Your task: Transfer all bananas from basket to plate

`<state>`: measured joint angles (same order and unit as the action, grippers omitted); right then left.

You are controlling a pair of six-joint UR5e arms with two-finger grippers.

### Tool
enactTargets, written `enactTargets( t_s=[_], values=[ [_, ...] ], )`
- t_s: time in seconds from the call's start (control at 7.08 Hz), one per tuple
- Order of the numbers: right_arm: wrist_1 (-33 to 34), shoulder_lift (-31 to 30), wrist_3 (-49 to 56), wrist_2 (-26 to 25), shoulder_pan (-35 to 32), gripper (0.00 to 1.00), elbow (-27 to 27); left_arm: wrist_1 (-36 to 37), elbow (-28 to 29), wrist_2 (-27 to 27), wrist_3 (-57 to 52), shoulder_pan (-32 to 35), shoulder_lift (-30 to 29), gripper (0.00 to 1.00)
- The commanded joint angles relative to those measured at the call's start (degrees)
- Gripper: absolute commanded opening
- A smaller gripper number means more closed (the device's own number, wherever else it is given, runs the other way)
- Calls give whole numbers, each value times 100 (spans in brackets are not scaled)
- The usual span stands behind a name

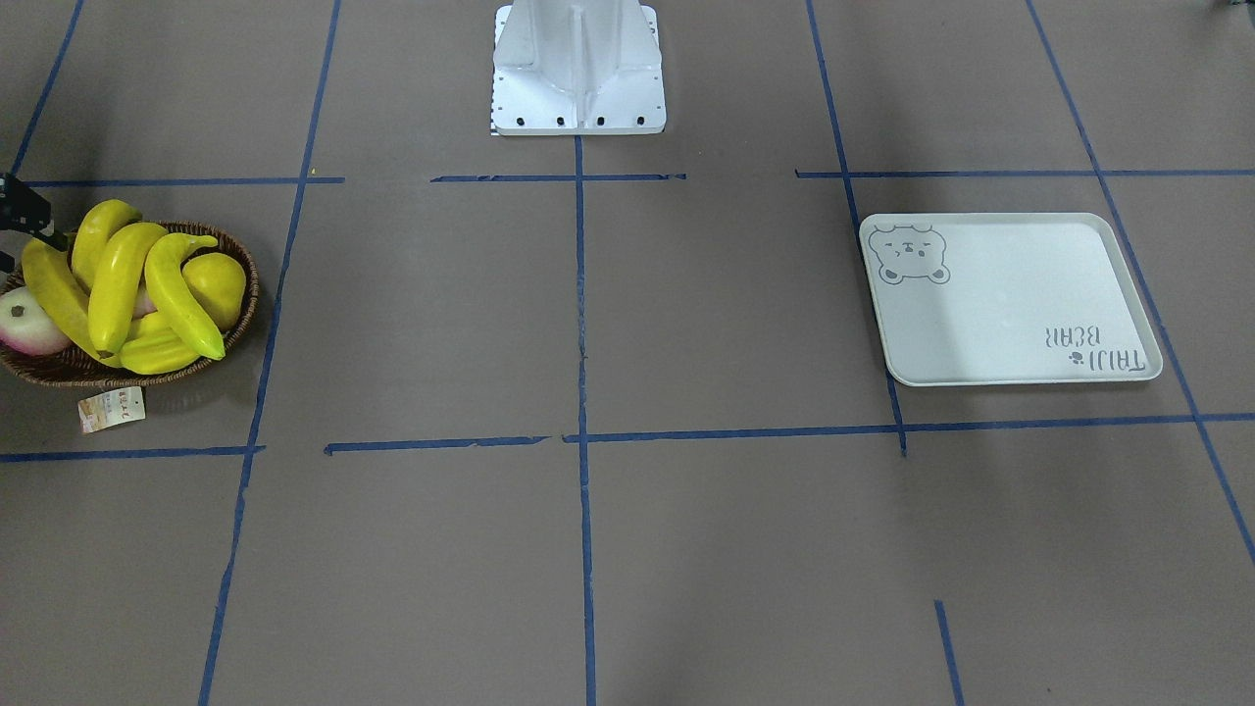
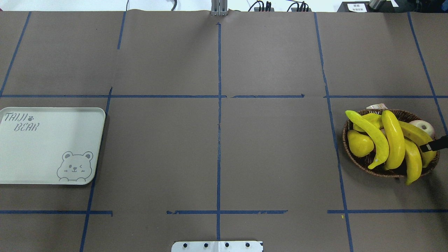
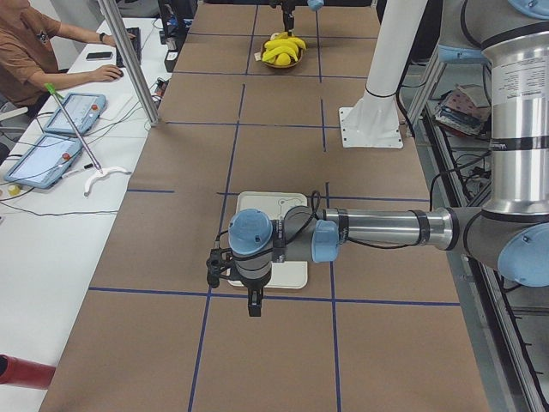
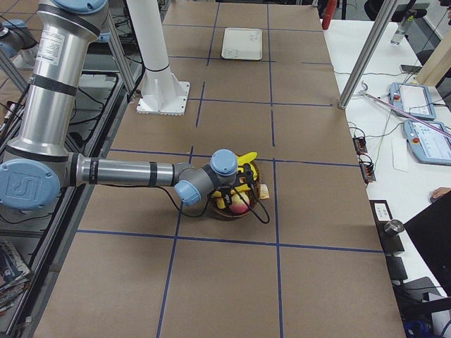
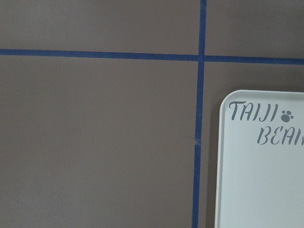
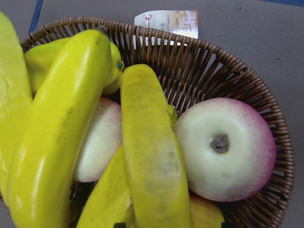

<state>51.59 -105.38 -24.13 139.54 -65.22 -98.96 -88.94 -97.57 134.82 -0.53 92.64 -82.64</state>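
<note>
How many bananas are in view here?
4 bananas, all in the basket: one on the side facing the plate, one beside it, one overhanging the near rim, one along the outer side. Others could be hidden underneath.

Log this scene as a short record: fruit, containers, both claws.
bananas: four, all piled in the basket
basket: wicker, on the robot's right; paper tag on the table next to it
other fruit: yellow pear, pink-white round fruit, both in the basket
plate: empty, on the robot's left
right claw: above the basket's outer edge; mostly open
left claw: above the table by the plate's edge; open or shut unclear
progress: no banana on the plate yet
</note>
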Motion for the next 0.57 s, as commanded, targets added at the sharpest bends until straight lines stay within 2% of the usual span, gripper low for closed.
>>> enactTargets(
  t_s=[0.0,0.14,0.28,0.42],
  values=[
    [-9,26,-4,-5,80,65,78,0,1,0,0,0,-15,100],
    [-9,27,39,-5,80,30,87,0,1,0,0,0,-24,100],
    [-17,27,66,3,71,4,70,0,1,9,0,0,-32,100],
    [-26,35,57,64,54,0,9,0,1,0,0,0,-41,100]
  ],
)
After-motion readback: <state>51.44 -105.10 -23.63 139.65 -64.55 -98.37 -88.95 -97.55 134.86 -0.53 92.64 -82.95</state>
